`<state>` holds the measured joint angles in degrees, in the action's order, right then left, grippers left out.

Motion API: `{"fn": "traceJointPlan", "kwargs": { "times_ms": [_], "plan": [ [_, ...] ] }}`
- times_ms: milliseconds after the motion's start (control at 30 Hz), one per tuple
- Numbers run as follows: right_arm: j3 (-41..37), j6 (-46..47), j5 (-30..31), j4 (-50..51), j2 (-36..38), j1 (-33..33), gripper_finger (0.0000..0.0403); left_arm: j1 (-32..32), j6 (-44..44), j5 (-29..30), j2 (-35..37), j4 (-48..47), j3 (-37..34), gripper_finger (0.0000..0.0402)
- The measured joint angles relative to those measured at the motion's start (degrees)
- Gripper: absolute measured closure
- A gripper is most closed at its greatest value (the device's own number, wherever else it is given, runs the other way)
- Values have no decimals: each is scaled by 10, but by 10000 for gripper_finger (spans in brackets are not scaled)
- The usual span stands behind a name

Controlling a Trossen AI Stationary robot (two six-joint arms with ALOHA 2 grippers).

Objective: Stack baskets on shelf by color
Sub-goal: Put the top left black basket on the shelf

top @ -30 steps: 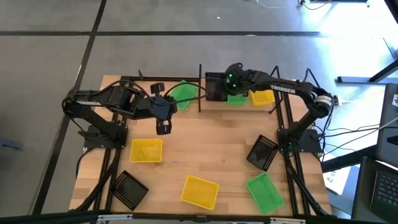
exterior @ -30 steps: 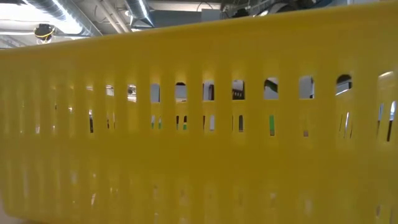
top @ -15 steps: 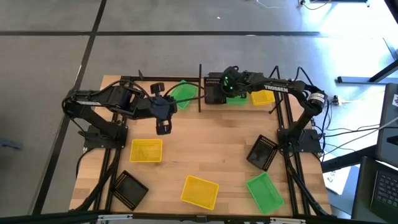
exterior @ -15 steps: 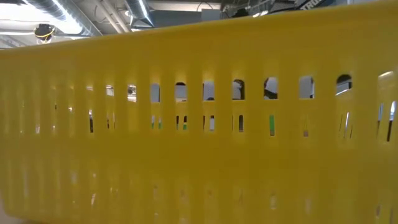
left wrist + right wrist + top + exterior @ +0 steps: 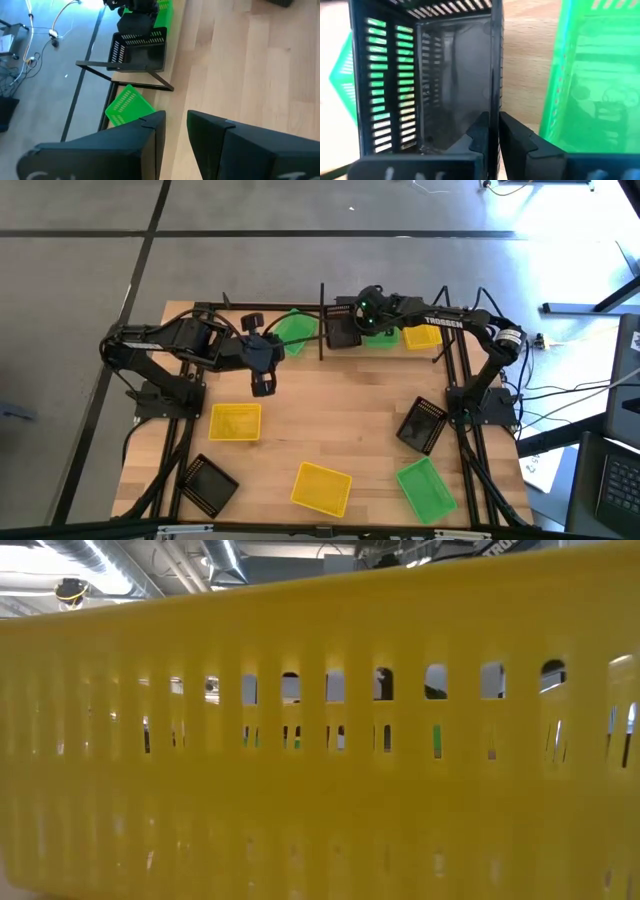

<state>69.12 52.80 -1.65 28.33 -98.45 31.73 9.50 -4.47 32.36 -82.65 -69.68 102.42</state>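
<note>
A black basket [image 5: 343, 328] [image 5: 445, 75] stands on the shelf [image 5: 330, 350], a pale board between black posts at the table's far edge. Beside it are a green basket [image 5: 590, 75] and a yellow basket [image 5: 422, 337]. My right gripper [image 5: 494, 120] reaches down at the black basket, slightly open, with one finger on each side of the basket wall nearest the green one. Another green basket [image 5: 295, 328] lies askew on the shelf's left part. My left gripper [image 5: 176, 120] [image 5: 262, 387] hangs open and bare above the table, in front of the shelf. My right gripper has one finger inside the black basket and one outside, astride the side wall [image 5: 496, 75] that faces the green basket. It comes slanting down from above. The basket sits flat on the shelf board. I cannot tell whether the fingers touch the wall.
Loose on the tabletop lie two yellow baskets [image 5: 236, 421] [image 5: 321, 488], two black ones [image 5: 208, 483] [image 5: 422, 423] and a green one [image 5: 427, 488]. The perforated wall of a yellow basket [image 5: 320, 740] fills the low view. Thin black shelf posts [image 5: 321, 320] stand near both grippers.
My right gripper has sunk a little with the black basket, which now rests lower on the shelf board, next to the green basket. It kept still over the last half second.
</note>
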Motion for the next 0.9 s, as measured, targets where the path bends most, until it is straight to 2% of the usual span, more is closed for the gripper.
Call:
{"fn": "traceJointPlan", "kwargs": {
  "times_ms": [900],
  "plan": [
    [0, -17, 5, -7, 0, 0, 375, 0, -28, 0, 0, -3, 0, 329]
  ]
}}
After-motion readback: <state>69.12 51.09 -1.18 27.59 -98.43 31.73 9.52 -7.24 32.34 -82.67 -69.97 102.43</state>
